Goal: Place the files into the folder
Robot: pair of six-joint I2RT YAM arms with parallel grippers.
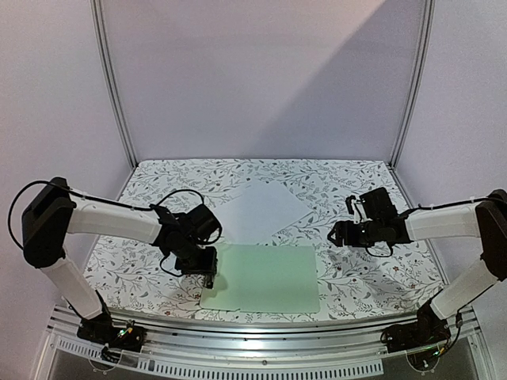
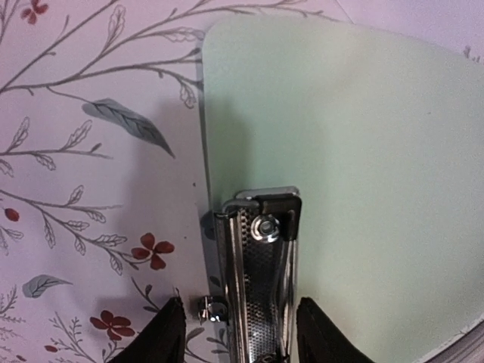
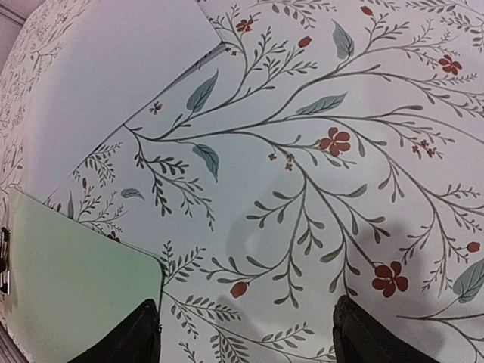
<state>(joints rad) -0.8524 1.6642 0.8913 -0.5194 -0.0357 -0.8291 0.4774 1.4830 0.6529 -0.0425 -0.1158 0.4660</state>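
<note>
The left gripper [image 1: 207, 275] is sitting with one finger on each side of the shiny metal clip [image 2: 257, 272] on the flat pale green folder board [image 1: 269, 277], but I cannot tell if it is squeezing. The right gripper [image 1: 342, 233] is hanging open and empty, and the thin white paper files [image 1: 257, 210] are lying just behind the board. The left one should be pressing the clip squarely, but its mouth is still shut.

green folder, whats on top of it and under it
On top, only its metal clip, with the left tool straddling it; no paper. The white sheets lie behind. Underneath, whatever the folder covers is hidden.
</note>
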